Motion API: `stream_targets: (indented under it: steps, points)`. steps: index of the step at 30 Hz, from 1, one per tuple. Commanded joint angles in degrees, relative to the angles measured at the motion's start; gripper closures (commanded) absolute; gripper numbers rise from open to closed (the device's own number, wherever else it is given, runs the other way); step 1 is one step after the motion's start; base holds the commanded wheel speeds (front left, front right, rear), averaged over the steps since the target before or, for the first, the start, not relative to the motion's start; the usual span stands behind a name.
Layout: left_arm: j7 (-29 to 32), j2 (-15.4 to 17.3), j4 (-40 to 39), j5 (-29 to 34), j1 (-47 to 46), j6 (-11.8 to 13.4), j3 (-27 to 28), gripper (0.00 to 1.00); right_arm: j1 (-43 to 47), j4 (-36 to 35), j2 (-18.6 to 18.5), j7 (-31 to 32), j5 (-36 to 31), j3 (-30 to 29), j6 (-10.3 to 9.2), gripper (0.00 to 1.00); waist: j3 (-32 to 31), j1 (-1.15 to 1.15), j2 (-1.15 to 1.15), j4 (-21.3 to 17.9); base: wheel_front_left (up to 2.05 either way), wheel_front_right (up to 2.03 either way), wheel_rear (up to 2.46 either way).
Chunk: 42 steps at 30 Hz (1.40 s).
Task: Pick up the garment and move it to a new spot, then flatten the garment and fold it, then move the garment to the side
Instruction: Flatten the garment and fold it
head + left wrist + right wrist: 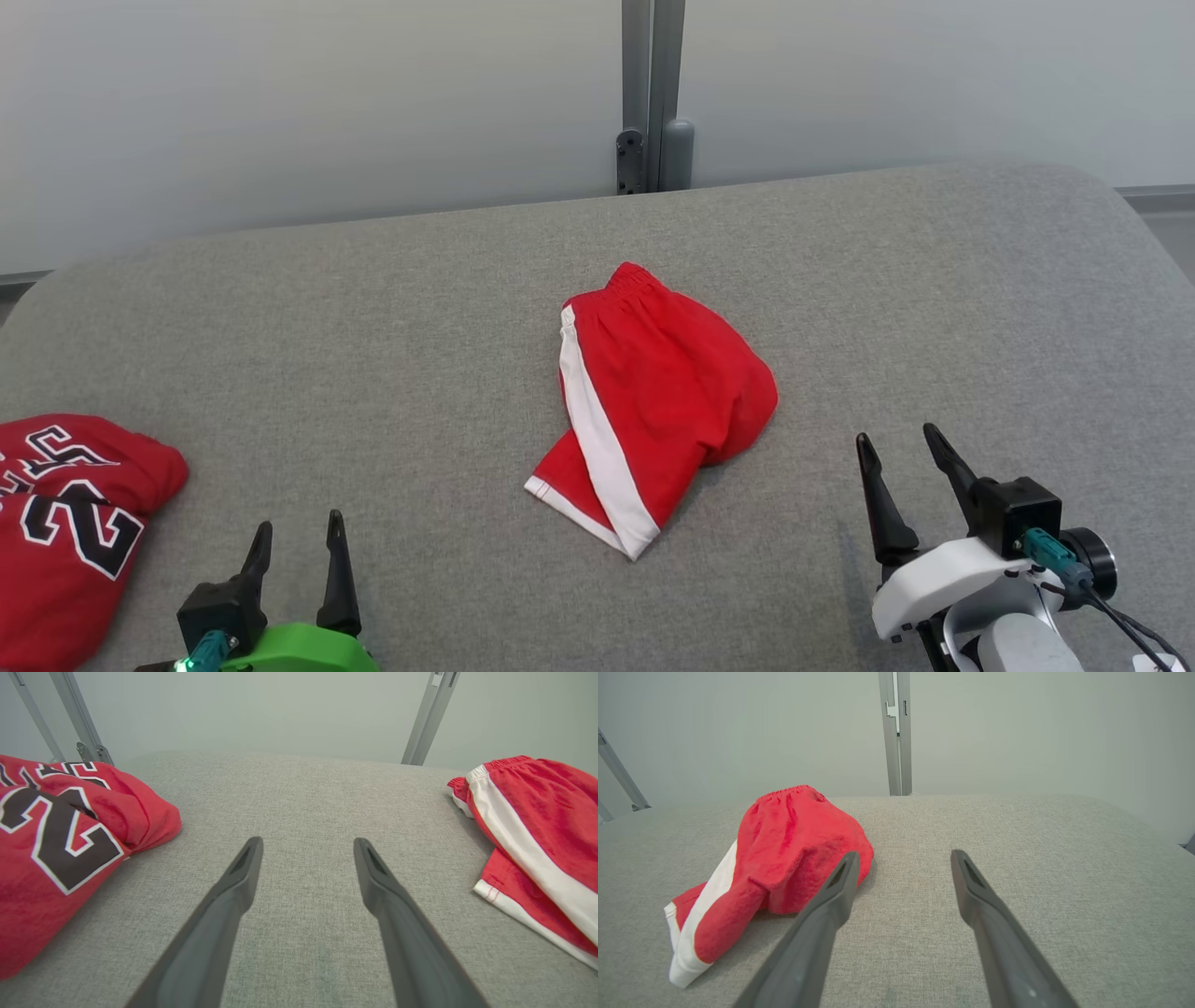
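Jaws of the right gripper (896, 435) stand wide and empty over the grey padded surface (373, 308). Just ahead and to its left, untouched, lie the crumpled red shorts (663, 392). The left gripper (301, 521), equally wide and empty, has them ahead to its right, and a red jersey (75, 532) near its left.

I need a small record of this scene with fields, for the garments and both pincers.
surface: grey fabric surface
centre: red shorts, white side stripe, loosely bunched
robot's left edge: red jersey, black numerals
left pincer: open, empty, between jersey and shorts
right pincer: open, empty, right of shorts, apart from them
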Motion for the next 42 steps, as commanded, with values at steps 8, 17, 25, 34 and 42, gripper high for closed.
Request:
stream_targets:
  steps: [8,17,25,34,42]
  points:
    - [-0.01,0.22,-0.28,-1.63,-0.62,-0.07,-1.88,0.0,-0.97,0.5,-0.04,-0.19,0.17,2.0,0.01,0.0,1.03,0.0,0.0,0.96,0.0,0.0,0.0]
    - [-0.01,0.22,0.75,-4.95,-2.81,-0.29,-7.84,0.0,-12.96,5.15,-2.55,-0.19,1.01,11.85,0.0,0.0,3.43,0.0,0.0,8.4,0.0,0.0,0.0]
    - [-0.01,0.23,0.62,-8.65,-4.4,0.47,-13.59,0.0,-29.44,21.18,-6.69,2.91,2.17,19.6,0.0,0.0,6.55,0.0,0.0,16.62,0.0,0.0,0.0]
    - [-0.01,0.17,0.24,-11.89,-5.81,1.19,-18.29,0.0,-42.73,32.03,-11.97,13.38,9.99,35.28,-0.03,0.0,9.81,0.0,0.0,23.31,0.0,0.0,0.0]
    - [-0.02,0.16,0.0,-13.92,-6.65,1.99,-20.99,0.0,-50.42,30.21,-19.3,26.4,23.09,53.52,-0.04,0.0,11.8,0.0,0.0,26.85,0.0,0.0,0.0]
